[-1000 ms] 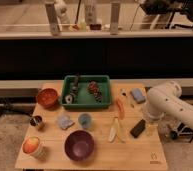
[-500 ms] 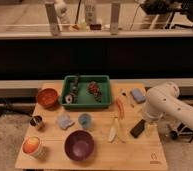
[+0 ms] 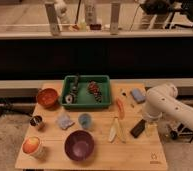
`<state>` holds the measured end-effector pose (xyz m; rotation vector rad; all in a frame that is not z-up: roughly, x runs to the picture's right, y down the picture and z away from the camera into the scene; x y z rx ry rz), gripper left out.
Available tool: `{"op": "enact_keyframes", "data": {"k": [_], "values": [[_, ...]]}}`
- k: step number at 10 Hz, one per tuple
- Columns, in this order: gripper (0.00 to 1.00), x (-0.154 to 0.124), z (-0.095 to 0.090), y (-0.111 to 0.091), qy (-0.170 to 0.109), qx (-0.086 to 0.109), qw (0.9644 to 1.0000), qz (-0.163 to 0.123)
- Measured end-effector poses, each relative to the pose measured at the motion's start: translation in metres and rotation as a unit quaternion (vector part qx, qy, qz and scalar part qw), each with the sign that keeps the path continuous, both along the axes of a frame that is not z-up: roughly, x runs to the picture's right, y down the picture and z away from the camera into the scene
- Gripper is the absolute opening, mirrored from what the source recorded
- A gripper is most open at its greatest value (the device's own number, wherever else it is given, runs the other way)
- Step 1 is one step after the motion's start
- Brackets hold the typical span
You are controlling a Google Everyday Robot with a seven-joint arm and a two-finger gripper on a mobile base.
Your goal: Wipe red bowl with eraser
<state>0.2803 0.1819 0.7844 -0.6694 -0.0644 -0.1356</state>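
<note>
Nearest edge: the purple bowl (image 3: 79, 145) is sitting lower centre, not our target. Just behind it to the right, the eraser (image 3: 137, 128) is lying flat on the table (image 3: 140, 157), lower right of frame. Its long axis is running diagonally, near end pointing lower left, far end pointing upper right toward the arm. The gripper (image 3: 149, 125) is hanging just right of the eraser, under the white arm (image 3: 162, 100). Can't tell whether it's clenched, released or touching the block. Versus 1 s and 0.5 s ago, nothing is really moving: the arm is shifting slightly at most, and the eraser is keeping the same spot and angle. So I'm reading the pick as not yet made and the wipe as not started, step 1 of 2. Further back, the red bowl (image 3: 47, 97) is sitting upright at the left edge, mid frame, well apart from the eraser. The green tray (image 3: 85, 105) is sitting behind the line between them. I'm expecting a long carry leftward after the pick.
</note>
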Motion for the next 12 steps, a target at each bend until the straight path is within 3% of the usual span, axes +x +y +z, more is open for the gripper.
{"op": "enact_keyframes", "data": {"k": [12], "values": [[0.8, 0.007, 0.023, 0.013, -0.029, -0.033, 0.9982, -0.041]]}}
